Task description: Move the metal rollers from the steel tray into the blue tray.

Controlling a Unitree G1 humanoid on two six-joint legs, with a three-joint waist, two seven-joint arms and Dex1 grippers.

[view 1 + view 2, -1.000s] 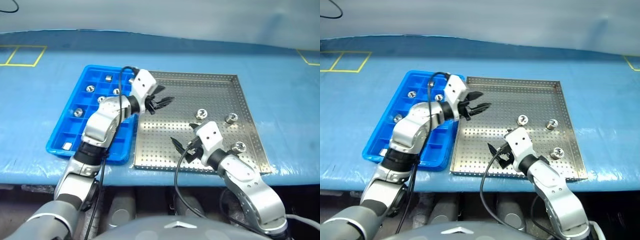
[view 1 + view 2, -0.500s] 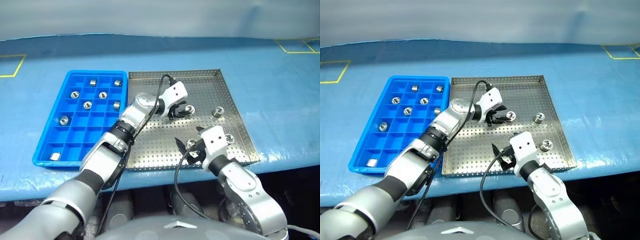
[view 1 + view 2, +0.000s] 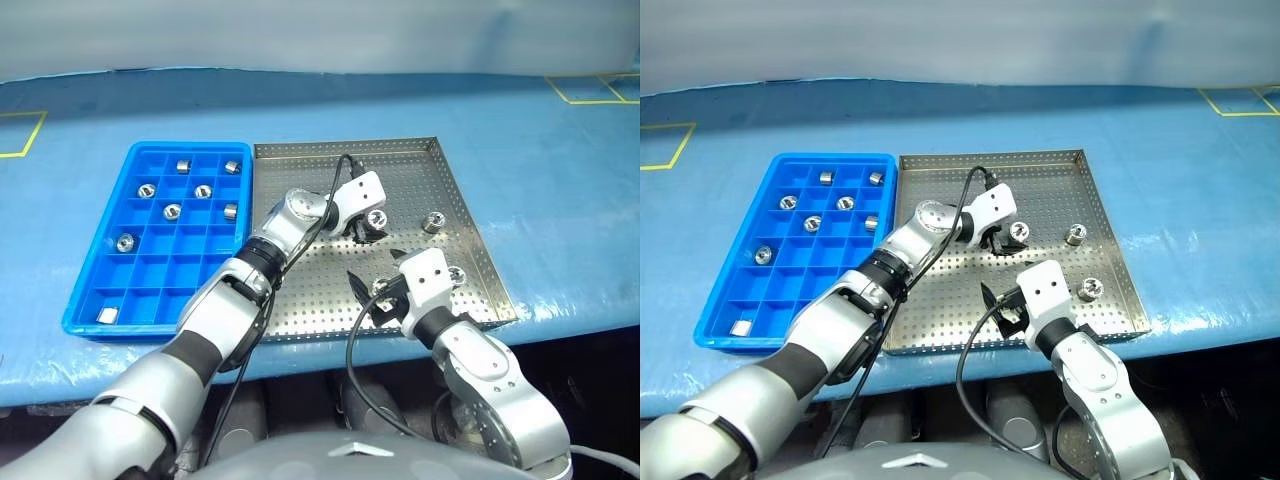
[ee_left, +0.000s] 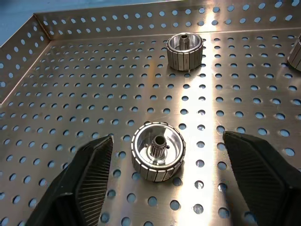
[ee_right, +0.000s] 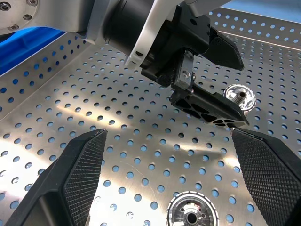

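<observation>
On the left of the blue tabletop (image 3: 560, 170) lies the blue tray (image 3: 95, 290), with eight rollers sitting in separate compartments, one of them alone in the near corner (image 3: 107, 314). Just beside it to the right lies the steel tray (image 3: 300, 310). Four rollers rest on its perforated floor.

The left gripper (image 3: 368, 226) reaches across the steel tray and sits low over one roller (image 3: 376, 218). The head views hide the gap between its fingers. The left wrist view settles it: the roller (image 4: 157, 151) stands upright between the two black fingers (image 4: 82, 181), which are spread wide and clear of it on both sides, holding nothing. That view also shows a second roller (image 4: 184, 51) farther off, near the tray's rim.

The right gripper (image 3: 1002, 312) hovers over the near part of the steel tray, jaws wide and empty. Its wrist view shows a roller (image 5: 193, 217) lying between its fingers, and the left gripper (image 5: 214, 82) beyond.
</observation>
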